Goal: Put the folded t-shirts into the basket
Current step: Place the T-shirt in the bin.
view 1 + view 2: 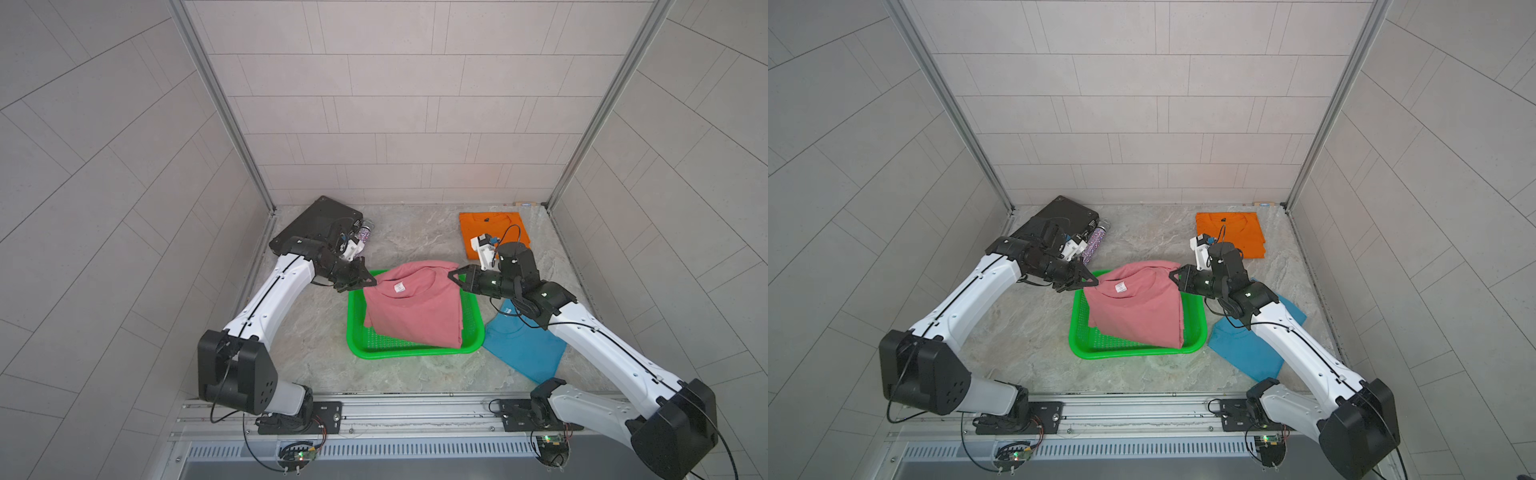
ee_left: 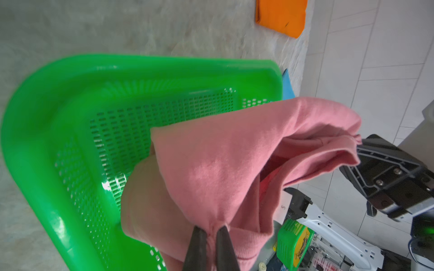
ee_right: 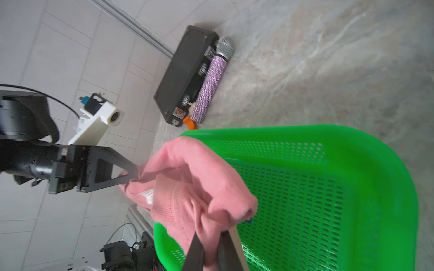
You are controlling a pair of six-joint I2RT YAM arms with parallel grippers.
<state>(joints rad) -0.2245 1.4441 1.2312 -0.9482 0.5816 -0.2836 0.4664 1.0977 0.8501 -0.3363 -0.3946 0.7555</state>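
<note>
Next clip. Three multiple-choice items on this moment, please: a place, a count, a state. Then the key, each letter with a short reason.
1. Where does the orange t-shirt lie with respect to the basket?
A. Inside it
B. Apart from it, at the far right of the table
C. Draped over its rim

2. How many t-shirts lie wholly outside the basket?
A. None
B. One
C. Two

3. How is the pink t-shirt held?
A. By one gripper only
B. By both grippers
C. By neither

Key:
1 B: it lies flat near the back wall, with bare table between it and the basket.
2 C: the orange one and the teal t-shirt, on the basket's right.
3 B: the left gripper and the right gripper each have their fingers shut on its upper edge.
</note>
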